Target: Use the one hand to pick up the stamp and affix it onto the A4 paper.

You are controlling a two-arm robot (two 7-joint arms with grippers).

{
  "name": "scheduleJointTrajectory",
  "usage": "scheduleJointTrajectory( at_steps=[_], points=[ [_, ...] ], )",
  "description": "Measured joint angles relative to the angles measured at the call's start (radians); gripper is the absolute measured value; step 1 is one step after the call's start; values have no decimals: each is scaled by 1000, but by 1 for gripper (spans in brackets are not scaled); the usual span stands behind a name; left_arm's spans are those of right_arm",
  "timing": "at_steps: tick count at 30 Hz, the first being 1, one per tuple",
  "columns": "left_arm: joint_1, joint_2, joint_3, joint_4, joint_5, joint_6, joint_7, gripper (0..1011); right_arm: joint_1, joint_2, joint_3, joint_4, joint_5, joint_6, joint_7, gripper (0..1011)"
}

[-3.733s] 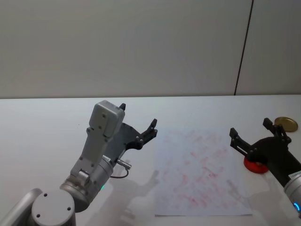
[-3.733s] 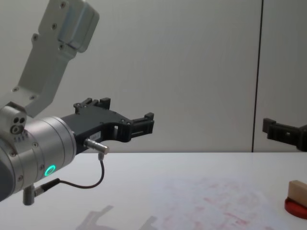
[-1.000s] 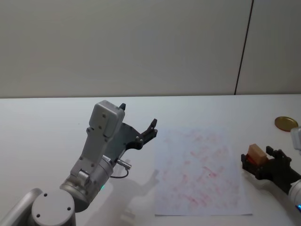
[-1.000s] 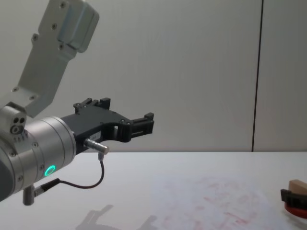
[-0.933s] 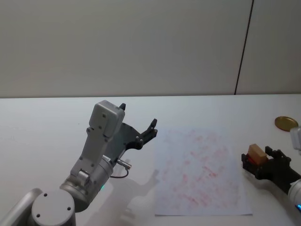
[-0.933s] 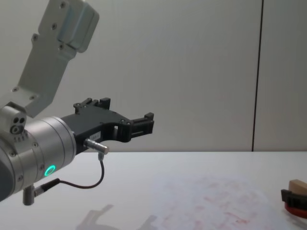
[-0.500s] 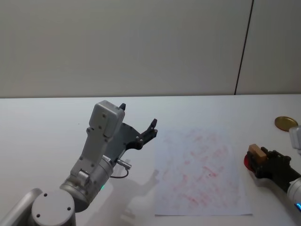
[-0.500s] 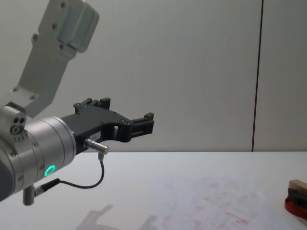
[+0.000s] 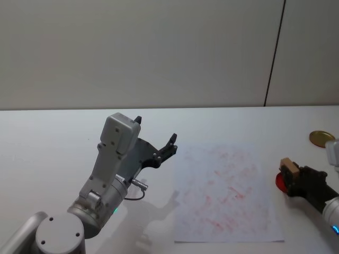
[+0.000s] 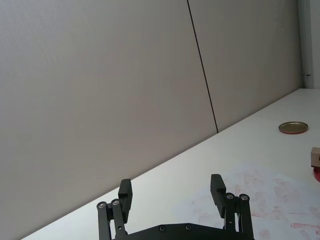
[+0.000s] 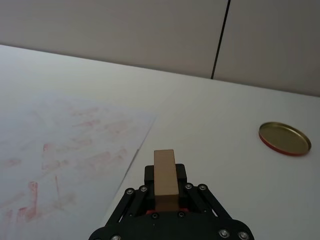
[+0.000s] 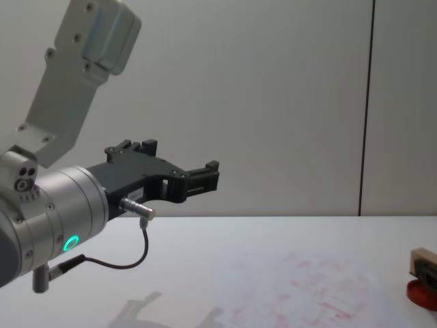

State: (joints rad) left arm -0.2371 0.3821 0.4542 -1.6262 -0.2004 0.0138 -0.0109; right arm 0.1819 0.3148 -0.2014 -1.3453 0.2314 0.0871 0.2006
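Observation:
The stamp [image 9: 287,166], a small tan wooden block, is held between the fingers of my right gripper [image 9: 291,174] at the table's right side, just above the red ink pad [image 9: 279,181]. In the right wrist view the stamp [image 11: 165,165] stands upright in the shut right gripper [image 11: 165,186]. The chest view shows the stamp [image 12: 423,257] a little above the ink pad [image 12: 422,292]. The A4 paper [image 9: 225,193], covered in faint red imprints, lies flat just left of it. My left gripper [image 9: 155,129] hangs open and empty in the air left of the paper.
A round gold lid [image 9: 321,138] lies on the white table beyond the ink pad, near the right edge. The grey wall stands behind the table. My left arm's grey housing [image 9: 116,143] rises over the table's left half.
My right gripper came down around the stamp on the ink pad, shut on it and has raised it slightly off the pad. The left arm has not moved.

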Motion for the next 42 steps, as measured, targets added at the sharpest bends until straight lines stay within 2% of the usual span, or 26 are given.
scheduleJointTrajectory(
  at_steps=[12,17,23,31,42],
  points=[
    [0,0,0,0,0,0,0,993,4,-17,-23,-54,-22,-44,51,220],
    [0,0,0,0,0,0,0,993,12,-32,-40,-71,-26,-42,86,220],
    [0,0,0,0,0,0,0,993,29,-63,-69,-79,-27,-13,128,220],
    [0,0,0,0,0,0,0,993,62,-109,-104,-54,-31,20,158,220],
    [0,0,0,0,0,0,0,993,97,-144,-128,3,-57,41,162,221]
  ],
)
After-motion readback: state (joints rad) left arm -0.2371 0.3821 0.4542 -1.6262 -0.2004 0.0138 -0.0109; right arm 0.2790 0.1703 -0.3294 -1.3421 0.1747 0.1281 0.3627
